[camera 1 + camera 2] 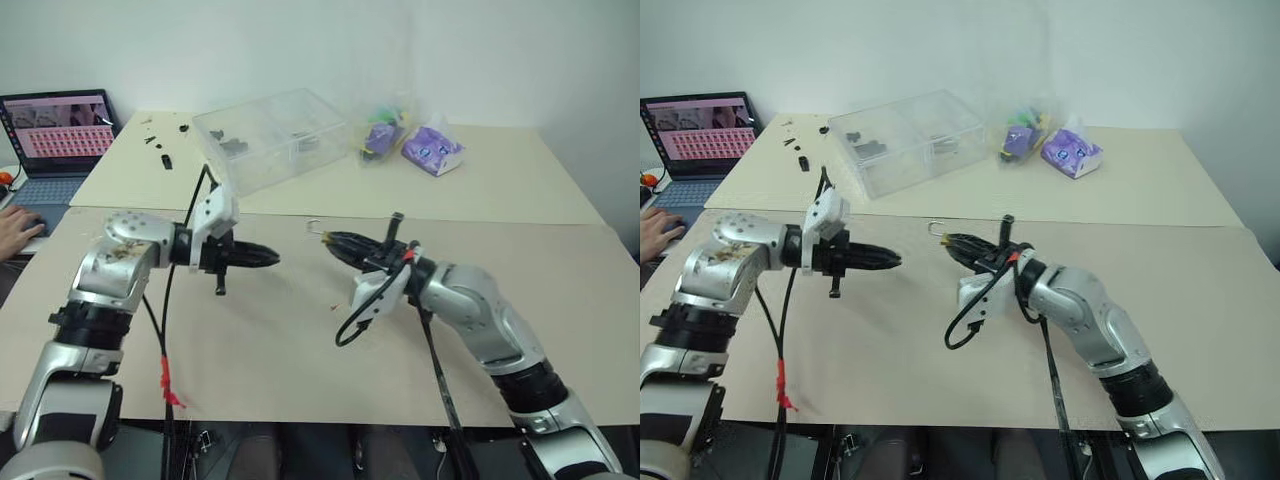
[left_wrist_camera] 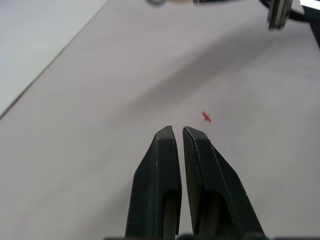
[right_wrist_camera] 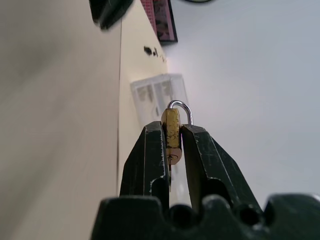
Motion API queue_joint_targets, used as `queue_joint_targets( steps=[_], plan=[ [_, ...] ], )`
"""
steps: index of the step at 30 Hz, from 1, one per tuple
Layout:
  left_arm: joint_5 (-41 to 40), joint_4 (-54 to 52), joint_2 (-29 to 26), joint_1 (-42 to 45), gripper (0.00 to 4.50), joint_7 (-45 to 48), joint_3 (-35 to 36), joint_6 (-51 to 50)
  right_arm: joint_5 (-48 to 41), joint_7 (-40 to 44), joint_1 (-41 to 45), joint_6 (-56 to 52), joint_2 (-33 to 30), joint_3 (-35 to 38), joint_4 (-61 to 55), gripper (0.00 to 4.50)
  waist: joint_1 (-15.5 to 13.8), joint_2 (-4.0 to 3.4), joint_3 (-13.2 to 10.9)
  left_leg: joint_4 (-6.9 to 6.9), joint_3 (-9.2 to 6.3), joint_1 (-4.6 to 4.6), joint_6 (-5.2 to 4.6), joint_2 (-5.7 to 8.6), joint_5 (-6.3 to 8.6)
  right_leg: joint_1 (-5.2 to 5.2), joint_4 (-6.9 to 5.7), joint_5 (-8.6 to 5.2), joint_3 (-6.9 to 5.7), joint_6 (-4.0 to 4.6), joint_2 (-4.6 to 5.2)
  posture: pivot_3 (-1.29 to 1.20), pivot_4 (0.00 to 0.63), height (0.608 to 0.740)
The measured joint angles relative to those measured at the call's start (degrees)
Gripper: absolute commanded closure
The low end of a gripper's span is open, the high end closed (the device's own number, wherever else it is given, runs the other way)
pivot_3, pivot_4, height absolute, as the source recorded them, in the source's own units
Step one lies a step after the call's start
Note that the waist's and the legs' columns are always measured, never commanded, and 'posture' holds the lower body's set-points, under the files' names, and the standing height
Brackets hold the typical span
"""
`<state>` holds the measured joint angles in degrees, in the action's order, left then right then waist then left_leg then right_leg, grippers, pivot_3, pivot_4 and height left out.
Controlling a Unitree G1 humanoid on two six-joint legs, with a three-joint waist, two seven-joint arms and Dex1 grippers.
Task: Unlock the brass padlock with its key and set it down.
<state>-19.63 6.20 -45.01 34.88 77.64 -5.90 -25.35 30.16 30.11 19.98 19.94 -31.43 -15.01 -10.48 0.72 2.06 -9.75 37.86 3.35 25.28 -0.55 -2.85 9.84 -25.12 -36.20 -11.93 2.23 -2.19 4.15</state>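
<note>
My right gripper (image 1: 330, 238) is shut on the brass padlock (image 3: 172, 135), a small gold block pinched between the black fingers. Its silvery shackle (image 1: 314, 228) sticks out past the fingertips, above the tan table (image 1: 270, 340). Whether the shackle is locked I cannot tell. My left gripper (image 1: 272, 258) hovers to the left, pointing towards the right one across a short gap. In the left wrist view its fingers (image 2: 165, 150) are shut with nothing visible between them. The key is in the padlock's base.
A clear plastic box (image 1: 270, 135) stands at the back, with small black parts (image 1: 160, 150) to its left and purple packets (image 1: 430, 148) to its right. A laptop (image 1: 60, 130) and a person's hand (image 1: 15, 228) are at the far left. Cables hang from both arms.
</note>
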Motion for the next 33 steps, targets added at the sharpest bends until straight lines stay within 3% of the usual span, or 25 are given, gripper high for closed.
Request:
queue_joint_targets(
  steps=[8, 20, 22, 23, 24, 28, 33],
  plan=[
    [-3.26, -12.34, -2.85, -4.05, 4.16, 1.32, 0.71, -2.72, -1.88, 5.88, -4.45, 4.42, -1.17, -7.85, 5.58, 4.42, 0.37, 0.0, 0.0, 0.01, 0.07, -0.11, 0.0, 0.0, 0.0, 0.03, -0.01, 0.02, 0.02, -0.1, 0.05, 0.0, 0.15, 0.726],
    [-4.06, -16.75, -4.93, -6.87, 4.16, 2.64, 0.14, -3.66, -6.57, 12.08, 2.64, 5.92, -0.39, -9.7, 12.5, 4.42, 0.36, 0.01, 0.0, 0.01, 0.05, -0.13, 0.0, -0.03, -0.01, 0.04, -0.03, 0.01, 0.02, -0.07, -0.02, 0.0, 0.15, 0.726],
    [-3.78, -16.74, -4.93, -7.37, 4.19, 2.39, 0.07, -3.2, -7.08, 12.67, 2.63, 5.57, -0.26, -9.67, 12.48, 3.41, 0.37, 0.0, 0.0, 0.01, 0.05, -0.14, 0.0, -0.04, 0.0, 0.04, -0.03, 0.01, 0.02, -0.07, -0.03, 0.0, 0.15, 0.726],
    [-3.2, -16.71, -4.88, -7.83, 4.19, 2.23, -0.26, -2.7, -8.39, 13.88, 2.45, 4.27, -0.12, -9.62, 12.26, 3.3, 0.36, 0.0, 0.0, 0.01, 0.05, -0.14, 0.0, -0.05, 0.0, 0.04, -0.03, 0.01, 0.02, -0.06, -0.03, 0.0, 0.15, 0.726],
    [-2.98, -16.68, -4.82, -7.94, 4.19, 2.17, -0.58, -2.31, -9.27, 14.95, 1.92, 3.08, -0.02, -9.67, 12.18, 2.87, 0.29, 0.01, 0.0, 0.01, 0.04, -0.13, 0.0, -0.05, 0.0, 0.04, -0.02, 0.0, 0.02, -0.06, -0.04, 0.0, 0.15, 0.726],
    [-2.69, -16.56, -4.39, -8.24, 3.09, 1.83, -1.15, -1.05, -13.15, 17.18, 1.23, -2.81, 0.64, -8.66, 9.61, 1.5, 0.12, 0.01, 0.0, 0.01, 0.05, -0.13, 0.0, -0.04, 0.0, 0.05, -0.02, 0.0, 0.03, -0.05, -0.02, 0.0, 0.15, 0.726],
    [-2.5, -16.25, -3.89, -8.14, 1.37, 1.7, -1.91, -0.8, -22.85, 23.49, -2.49, -16.5, 0.79, -6.85, 3.47, 1.47, 0.04, 0.01, 0.0, 0.01, 0.05, -0.13, 0.0, -0.04, 0.0, 0.06, -0.02, 0.0, 0.02, -0.05, -0.01, 0.0, 0.15, 0.726]
  ],
)
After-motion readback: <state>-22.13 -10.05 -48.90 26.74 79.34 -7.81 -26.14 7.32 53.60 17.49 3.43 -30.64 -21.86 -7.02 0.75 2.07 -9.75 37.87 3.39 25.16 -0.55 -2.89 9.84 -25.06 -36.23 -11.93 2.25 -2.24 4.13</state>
